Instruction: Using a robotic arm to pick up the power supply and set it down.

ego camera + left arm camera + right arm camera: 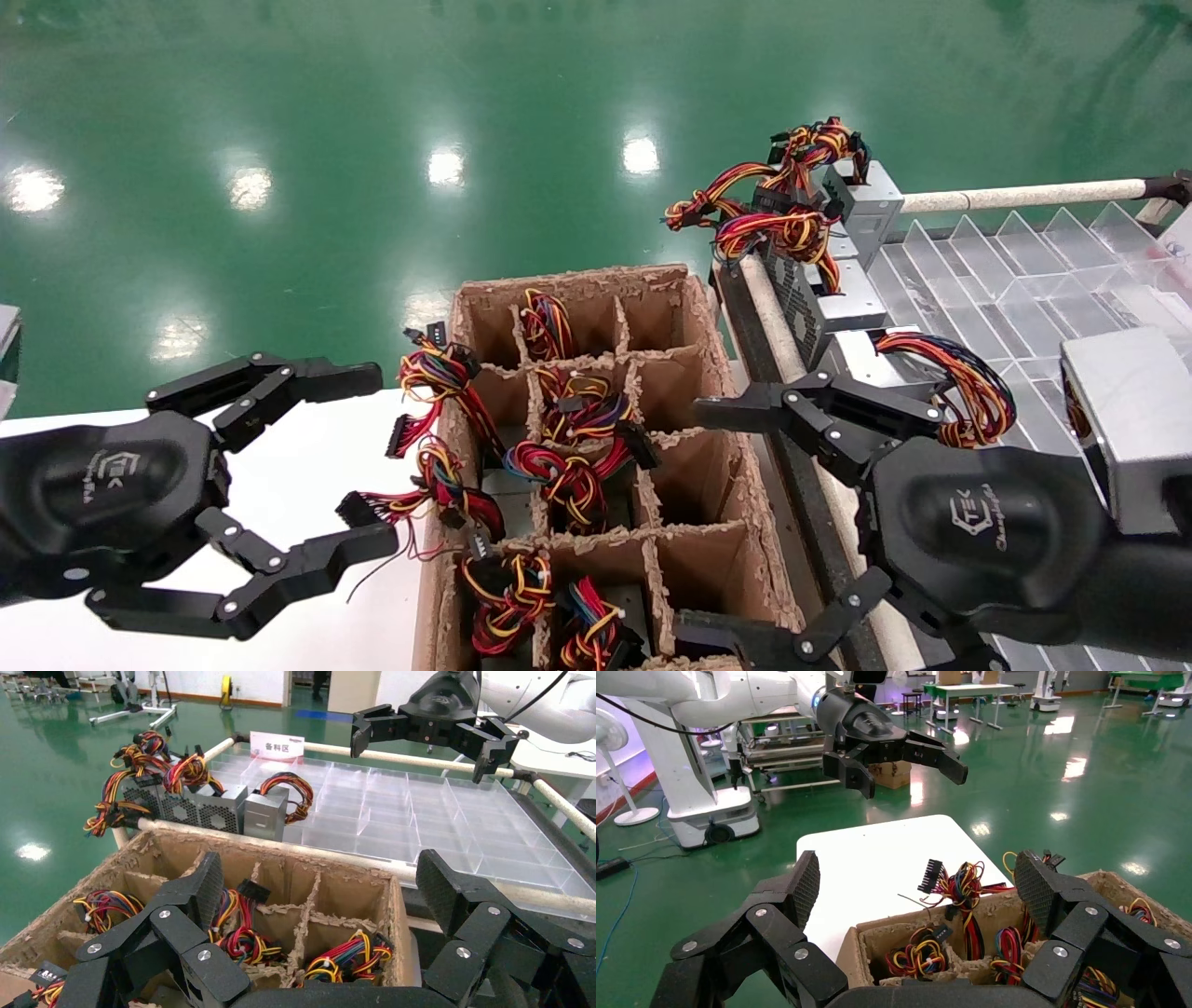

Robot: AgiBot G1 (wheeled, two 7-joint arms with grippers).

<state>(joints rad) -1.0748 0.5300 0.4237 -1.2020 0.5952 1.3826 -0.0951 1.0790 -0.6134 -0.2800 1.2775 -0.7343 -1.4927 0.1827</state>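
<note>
Power supplies [843, 280] sit on the clear divider tray [1006, 280] just past my right gripper [717, 522]. Cardboard crate [717, 373], stuffed with wire bundles, sits between both grippers, shiny green floor [372, 93] beyond. Left gripper [372, 461] hangs over the white table [307, 466]. Both jaws spread wide, holding nothing.

Crate cells: the cardboard crate [717, 373] is cut up by dividers [643, 550]; most cells are choked by wire bundles [568, 466].
Open cells: bare floor is seen on the crate's right side.
Clear tray [1006, 280]: blocked by power supplies [866, 210] along the near rail [782, 335].
</note>
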